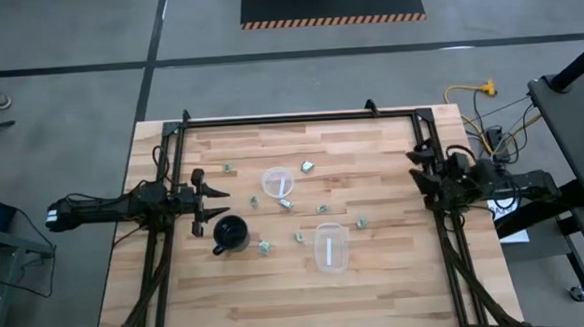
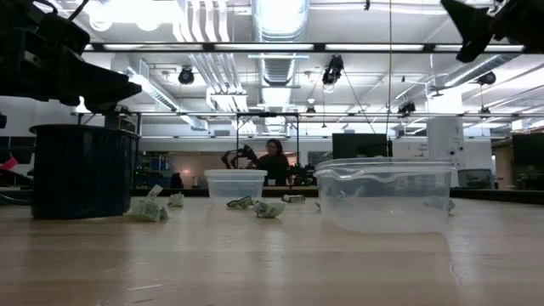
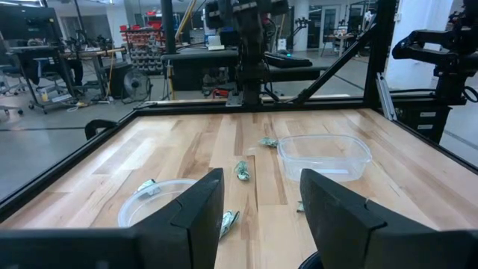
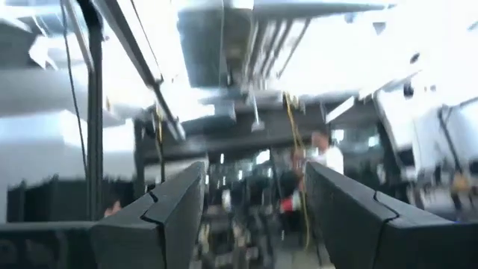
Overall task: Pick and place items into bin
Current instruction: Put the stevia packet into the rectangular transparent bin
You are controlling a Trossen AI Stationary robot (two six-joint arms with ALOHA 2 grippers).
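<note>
Workshop benches, ducts and ceiling lights fill the background beyond a pale wooden table framed in black bars. Scattered over the middle of the table lie the items, tiny pale green and whitish pieces, most of them between a round clear tub and a rectangular clear tub, with a few outliers near the far edge. A black mug stands just beside the left gripper, which hovers above the table's left side with its fingers spread apart and nothing between them. The right gripper is moving fast at the table's right edge, also open and empty, its camera tilted up toward the ceiling. No piece appears to be in hand, and neither arm is approaching one. The next move calls for the left arm to lower over one small piece, likely the one near the mug, and close precisely, since the pieces are slight and easy to nudge away.
</note>
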